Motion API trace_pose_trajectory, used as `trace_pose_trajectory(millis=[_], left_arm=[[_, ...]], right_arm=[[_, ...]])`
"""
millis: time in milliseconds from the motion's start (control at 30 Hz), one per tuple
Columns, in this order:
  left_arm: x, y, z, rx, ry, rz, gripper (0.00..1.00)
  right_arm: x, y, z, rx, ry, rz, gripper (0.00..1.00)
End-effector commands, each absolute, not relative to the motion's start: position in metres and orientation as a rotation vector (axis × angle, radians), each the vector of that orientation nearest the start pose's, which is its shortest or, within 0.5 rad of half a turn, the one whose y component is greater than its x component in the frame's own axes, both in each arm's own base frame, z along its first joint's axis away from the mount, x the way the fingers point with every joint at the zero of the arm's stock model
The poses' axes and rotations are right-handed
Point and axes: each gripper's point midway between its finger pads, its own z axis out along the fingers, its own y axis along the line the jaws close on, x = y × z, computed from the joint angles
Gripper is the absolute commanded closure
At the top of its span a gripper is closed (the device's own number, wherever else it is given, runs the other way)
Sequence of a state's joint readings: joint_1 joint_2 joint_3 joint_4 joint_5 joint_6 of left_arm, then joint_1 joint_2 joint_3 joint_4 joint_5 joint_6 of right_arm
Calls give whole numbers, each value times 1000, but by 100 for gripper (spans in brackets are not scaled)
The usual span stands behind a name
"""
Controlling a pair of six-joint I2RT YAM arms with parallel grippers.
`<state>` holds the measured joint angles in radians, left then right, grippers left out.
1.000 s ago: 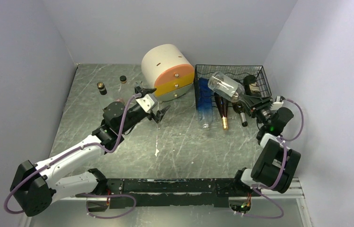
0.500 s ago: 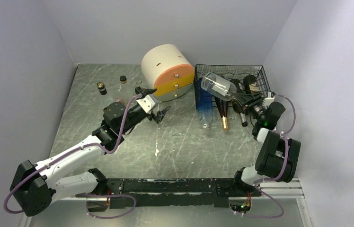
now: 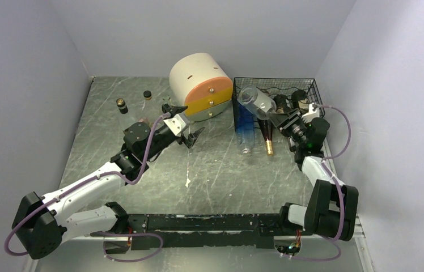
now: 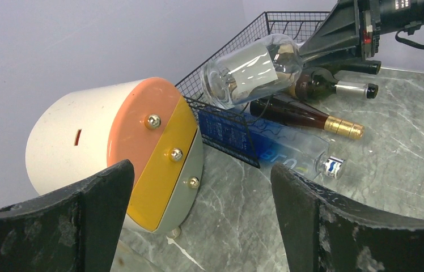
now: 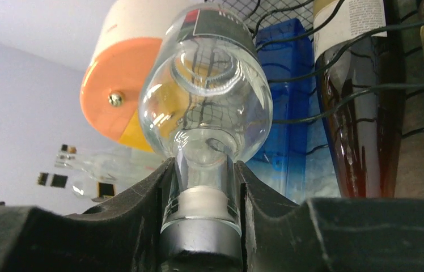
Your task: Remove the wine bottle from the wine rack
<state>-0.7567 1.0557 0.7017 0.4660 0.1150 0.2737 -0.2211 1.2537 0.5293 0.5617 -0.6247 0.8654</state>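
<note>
Lift-out was judged underway: the wine bottle (image 3: 257, 101), clamped by the right gripper (image 3: 285, 119), was yet to be carried off the wine rack (image 3: 309, 85).

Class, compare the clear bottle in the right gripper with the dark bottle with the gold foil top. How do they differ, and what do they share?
The clear bottle is colourless and see-through; the dark bottle is brown with gold foil. The right gripper holds the clear bottle by its neck, tilted above the wine rack; the dark bottle lies in the rack, neck poking out. Both are glass bottles.
</note>
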Motion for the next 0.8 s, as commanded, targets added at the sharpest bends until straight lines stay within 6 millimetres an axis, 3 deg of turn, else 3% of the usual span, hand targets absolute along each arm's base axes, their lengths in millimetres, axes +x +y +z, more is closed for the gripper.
trace_pose_trajectory(millis=[0, 333, 767], left_arm=[[280, -276, 313, 796, 1208, -463, 6], [284, -277, 306, 801, 1228, -452, 6], [285, -277, 305, 797, 1231, -448, 5]], right_arm=[[346, 69, 144, 419, 1913, 1020, 100], [341, 98, 123, 289, 2010, 1188, 89], [357, 114, 133, 234, 1997, 1277, 69]])
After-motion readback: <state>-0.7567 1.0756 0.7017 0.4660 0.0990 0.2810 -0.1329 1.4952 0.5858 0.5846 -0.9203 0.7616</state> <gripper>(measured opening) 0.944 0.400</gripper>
